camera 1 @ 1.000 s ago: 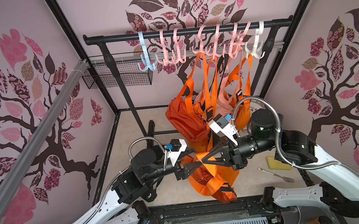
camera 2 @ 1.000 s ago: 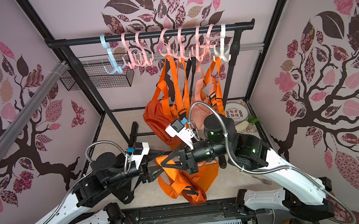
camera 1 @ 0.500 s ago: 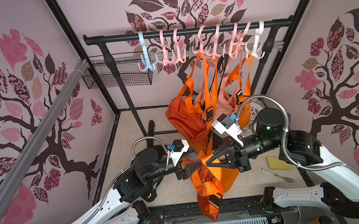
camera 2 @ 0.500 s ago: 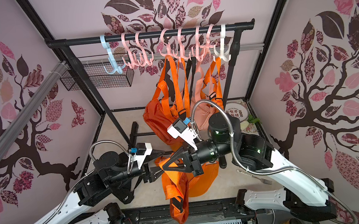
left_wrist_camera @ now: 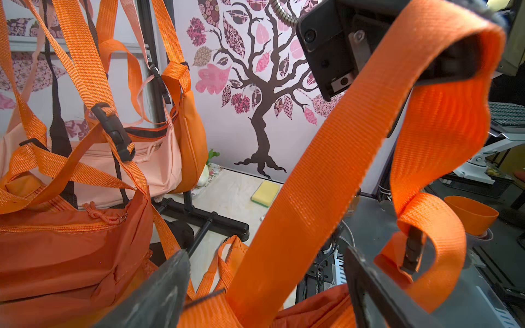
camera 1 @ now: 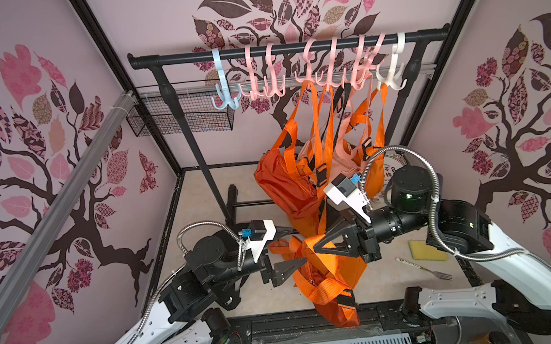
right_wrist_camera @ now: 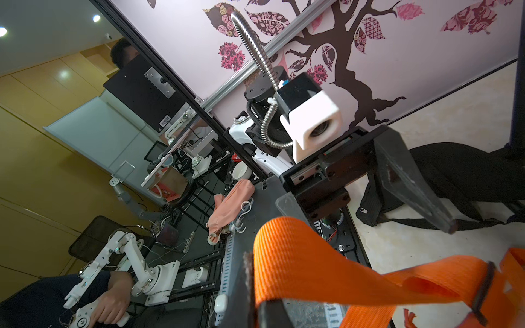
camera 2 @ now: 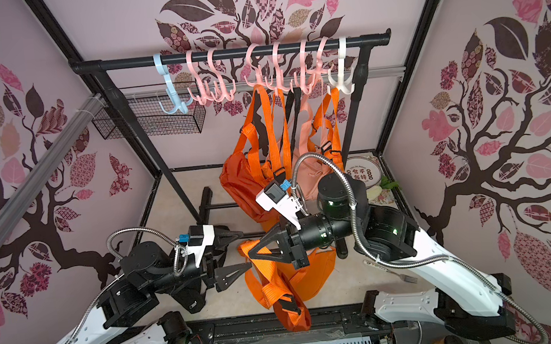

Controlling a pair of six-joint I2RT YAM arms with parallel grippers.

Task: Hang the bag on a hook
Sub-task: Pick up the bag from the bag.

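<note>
Setting: pink-papered walls (camera 1: 57, 106) with dark tree-and-leaf decals, closing in a beige worktop (camera 1: 198, 200).
Landmark: black rail (camera 1: 182, 57) across the back, carried on black uprights.
Hooks: one blue hook (camera 1: 224, 97), a row of pink hooks (camera 1: 261, 89) and one white hook (camera 1: 391, 76), all hung on the rail.
Hung stock: orange and peach hung bags (camera 1: 282, 184), suspended by their straps from hooks on the rail's white-hook half.
Storage: wire basket (camera 1: 181, 118), just below the rail at its blue-hook end.
Task item: orange bag (camera 1: 352, 273), on no hook; it dangles well below and in front of the rail, between the two arms.
Webbing: orange strap (left_wrist_camera: 326, 176), looped over the right claw and running down to the orange bag.
Right arm: right claw (camera 1: 309, 247) clenched, the strap's loop draped over its closed fingers; whether webbing is also pinched cannot be told.
Left arm: left claw (camera 2: 246, 249) released, jaws wide apart, the strap passing between them unclamped.
Sundries: yellow sponge (camera 1: 427, 249), fork (camera 1: 425, 268) and patterned plate (camera 2: 360, 160) on the worktop, below the rail's white-hook end.
</note>
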